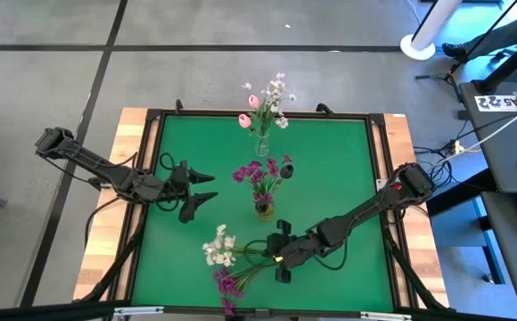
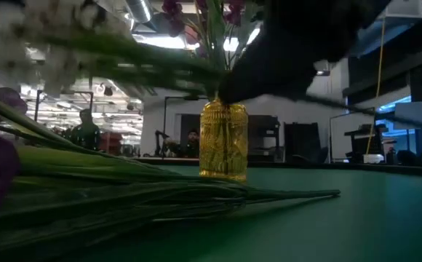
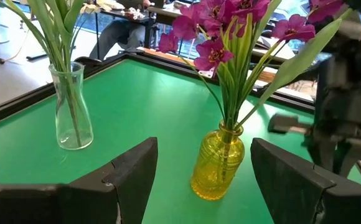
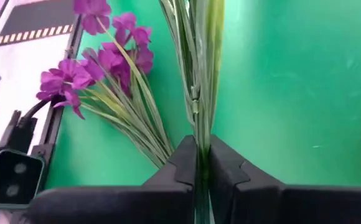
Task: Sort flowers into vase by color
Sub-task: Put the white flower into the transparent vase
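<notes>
1. Green felt covers the surface [image 1: 330,178], and I have the left claw [image 1: 203,187] parked over its left half with the fingers part open and nothing between them. I judge it sits there to keep out of the way while facing the vases; its wrist view looks straight at both.

2. A loose purple sprig lies at the near edge, left of the right claw, stems fanned toward that claw so the stem ends are reachable.

3. Clear glass vase [image 1: 262,146] stands at the far middle, holding pink tulip buds [image 1: 249,111] and white blossoms [image 1: 278,92].

4. Yellow glass vase [image 1: 265,209] stands at the centre, nearer me, holding purple blossoms [image 1: 263,170], so purple is being gathered there.

5. On the near right, the right claw [image 4: 203,163] is pinched tight on a thin green stem [image 4: 200,74], gripped low on the stalk, I judge so the bloom end stays free. The loose purple sprig [image 4: 99,59] lies just beside it on the felt, unheld.

6. I cannot tell from the wrist view which colour the gripped stem carries; the high view suggests the white sprig.
</notes>
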You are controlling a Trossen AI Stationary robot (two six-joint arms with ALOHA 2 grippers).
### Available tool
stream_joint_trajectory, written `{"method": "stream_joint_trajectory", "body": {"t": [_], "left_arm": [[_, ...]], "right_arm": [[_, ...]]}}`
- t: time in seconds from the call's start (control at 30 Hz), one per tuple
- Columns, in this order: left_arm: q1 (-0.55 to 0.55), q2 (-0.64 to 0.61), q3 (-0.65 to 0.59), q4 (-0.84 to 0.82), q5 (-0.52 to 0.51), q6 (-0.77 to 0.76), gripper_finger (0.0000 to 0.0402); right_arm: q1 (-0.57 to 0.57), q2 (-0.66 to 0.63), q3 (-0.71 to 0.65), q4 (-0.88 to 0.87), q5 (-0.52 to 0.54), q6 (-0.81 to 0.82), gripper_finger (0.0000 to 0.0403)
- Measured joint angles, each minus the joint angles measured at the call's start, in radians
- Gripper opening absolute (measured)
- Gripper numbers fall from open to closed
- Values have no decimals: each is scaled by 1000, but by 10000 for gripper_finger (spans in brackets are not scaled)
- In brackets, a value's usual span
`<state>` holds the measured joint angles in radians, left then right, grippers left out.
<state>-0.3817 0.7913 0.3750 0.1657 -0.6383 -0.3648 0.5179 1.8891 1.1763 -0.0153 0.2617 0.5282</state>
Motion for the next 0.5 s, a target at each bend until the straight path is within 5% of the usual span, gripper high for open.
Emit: {"method": "stream_joint_trajectory", "body": {"t": [0.5], "left_arm": [[-1,-107,72,8,-10,87,253]], "right_arm": [[89,-283,0,-142,187,-130,11]]}}
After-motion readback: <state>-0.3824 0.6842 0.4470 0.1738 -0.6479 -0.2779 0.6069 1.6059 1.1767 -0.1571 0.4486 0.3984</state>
